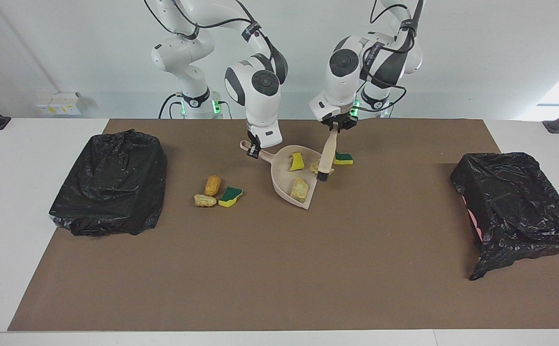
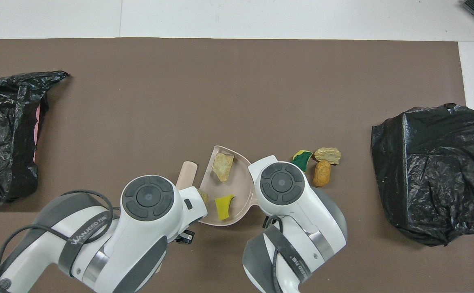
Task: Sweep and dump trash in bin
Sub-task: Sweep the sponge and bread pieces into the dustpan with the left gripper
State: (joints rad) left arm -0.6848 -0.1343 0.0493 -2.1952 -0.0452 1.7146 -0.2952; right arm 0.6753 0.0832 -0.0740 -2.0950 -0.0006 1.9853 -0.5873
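Note:
My right gripper (image 1: pixel 253 151) is shut on the handle of the beige dustpan (image 1: pixel 283 174), which rests on the mat. In the pan lie two pieces of trash, a yellow sponge chunk (image 1: pixel 297 162) and a tan lump (image 1: pixel 299 188). My left gripper (image 1: pixel 335 126) is shut on a beige brush (image 1: pixel 328 154) that slants well away from upright, bristles at the pan's mouth beside another tan lump (image 1: pixel 314 166). A green-backed sponge (image 1: pixel 343 157) lies just past the brush. Three more scraps (image 1: pixel 214 192) sit toward the right arm's end. From overhead, the wrists hide both grippers; the pan (image 2: pixel 241 191) and brush handle (image 2: pixel 187 174) show.
A bin lined with a black bag (image 1: pixel 109 182) stands at the right arm's end of the brown mat, and another black-bagged bin (image 1: pixel 515 202) at the left arm's end. Overhead they appear as bin (image 2: pixel 428 171) and bin (image 2: pixel 5 134).

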